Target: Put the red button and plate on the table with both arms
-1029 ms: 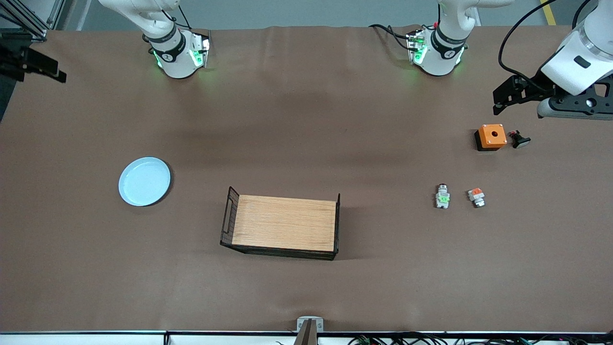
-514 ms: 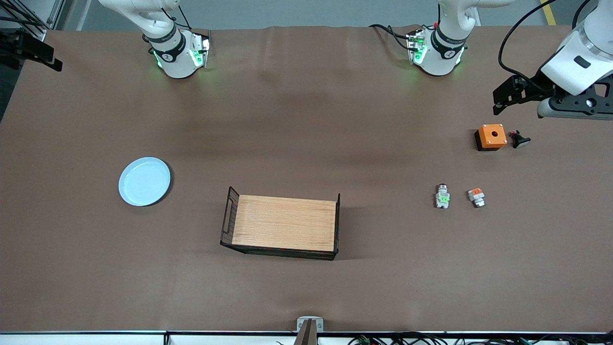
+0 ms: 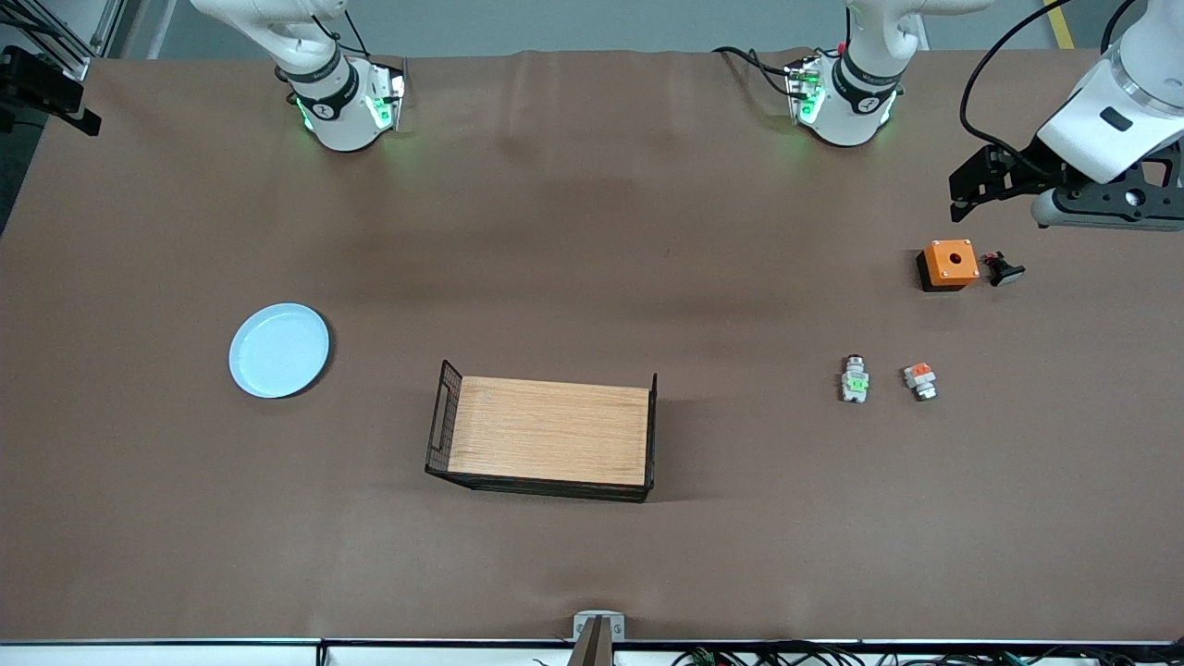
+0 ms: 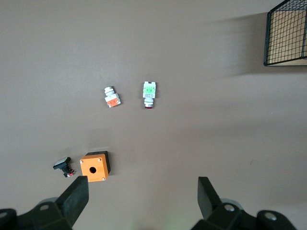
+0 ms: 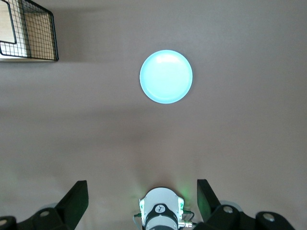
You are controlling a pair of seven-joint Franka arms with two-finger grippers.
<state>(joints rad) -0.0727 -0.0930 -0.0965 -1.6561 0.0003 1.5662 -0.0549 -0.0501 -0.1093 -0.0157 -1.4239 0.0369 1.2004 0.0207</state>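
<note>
The pale-blue plate (image 3: 278, 350) lies flat on the brown table (image 3: 592, 231) toward the right arm's end; it also shows in the right wrist view (image 5: 166, 76). The green-middled button block (image 3: 856, 379) lies on the table toward the left arm's end and shows in the left wrist view (image 4: 149, 93). My left gripper (image 4: 141, 203) is open and empty, high over the table by the orange box. My right gripper (image 5: 142, 201) is open and empty, high over the table by its own arm's base (image 5: 160, 211); only its black edge (image 3: 42, 88) shows in the front view.
A wooden tray with black wire ends (image 3: 546, 435) stands mid-table. An orange box with a hole (image 3: 948, 264) and a small black part (image 3: 1004, 270) lie near the left gripper. A block with an orange-red top (image 3: 920, 380) lies beside the green one.
The right gripper's black edge has drifted toward the table's corner at the right arm's end. The left hand has hardly moved. Nothing on the table moved.
</note>
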